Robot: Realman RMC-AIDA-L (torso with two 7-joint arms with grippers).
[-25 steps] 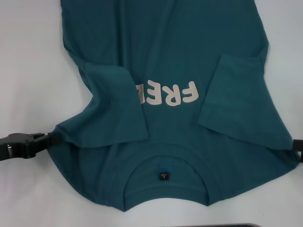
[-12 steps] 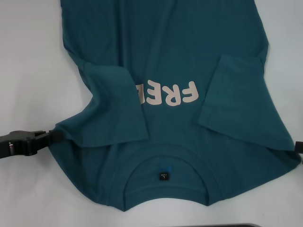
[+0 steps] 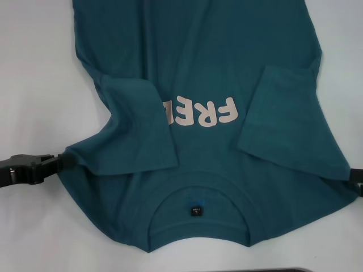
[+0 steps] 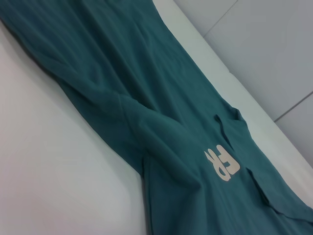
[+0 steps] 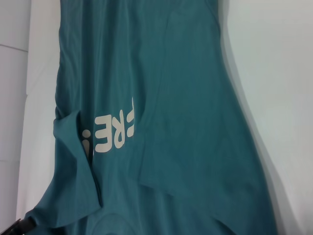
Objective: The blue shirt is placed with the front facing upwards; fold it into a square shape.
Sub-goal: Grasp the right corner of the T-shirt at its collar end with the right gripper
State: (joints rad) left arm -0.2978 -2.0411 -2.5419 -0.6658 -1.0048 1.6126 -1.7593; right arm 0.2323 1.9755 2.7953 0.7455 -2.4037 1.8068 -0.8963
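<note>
The dark teal-blue cotton T-shirt (image 3: 198, 68) is lying front-up on the white table (image 3: 34, 73), sleeves folded inward. The left gripper (image 3: 57, 164) is pinching its shoulder edge; the right gripper's (image 3: 357, 177) jaws I cannot make out.

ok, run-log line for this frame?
stage: both sleeves folded in | blue shirt front up on table, collar near robot | left gripper at left shoulder edge | right gripper at right shoulder edge
</note>
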